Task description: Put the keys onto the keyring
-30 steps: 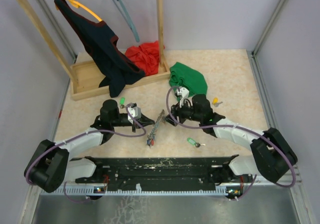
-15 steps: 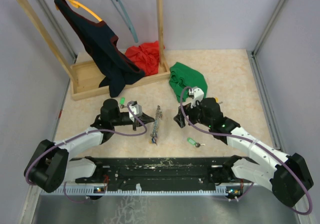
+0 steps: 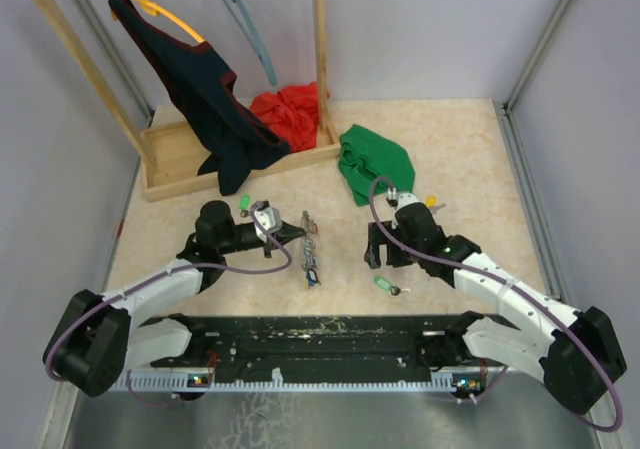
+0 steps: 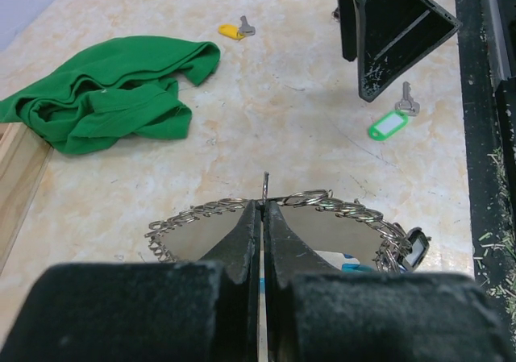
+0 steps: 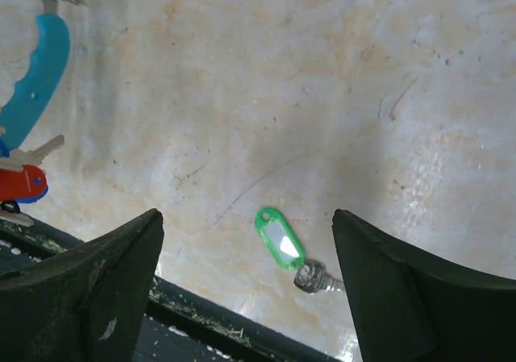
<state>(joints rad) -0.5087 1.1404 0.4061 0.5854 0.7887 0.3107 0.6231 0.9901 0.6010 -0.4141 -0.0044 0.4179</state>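
My left gripper [image 3: 296, 233] is shut on the silver wire of the keyring [image 3: 312, 253], which hangs edge-on just above the table with its tagged keys at the bottom. In the left wrist view the jaws pinch the ring's top [image 4: 322, 205]. My right gripper [image 3: 385, 259] is open and empty, pointing down over a green-tagged key [image 3: 385, 284], which lies between its fingers in the right wrist view [image 5: 280, 239]. The ring's light-blue segment [image 5: 36, 64] shows at that view's left edge. A yellow-tagged key [image 3: 432, 203] lies right of the green cloth. Another green-tagged key [image 3: 244, 204] lies behind my left arm.
A green cloth [image 3: 372, 159] lies behind the right gripper. A wooden clothes rack [image 3: 190, 159] with a dark garment and a red cloth [image 3: 290, 104] stands at the back left. A black rail [image 3: 310, 331] runs along the near edge.
My right gripper let go near the keyring, moved right and toward the near edge, and now hangs over the green-tagged key. The left gripper keeps the ring, shifted slightly back.
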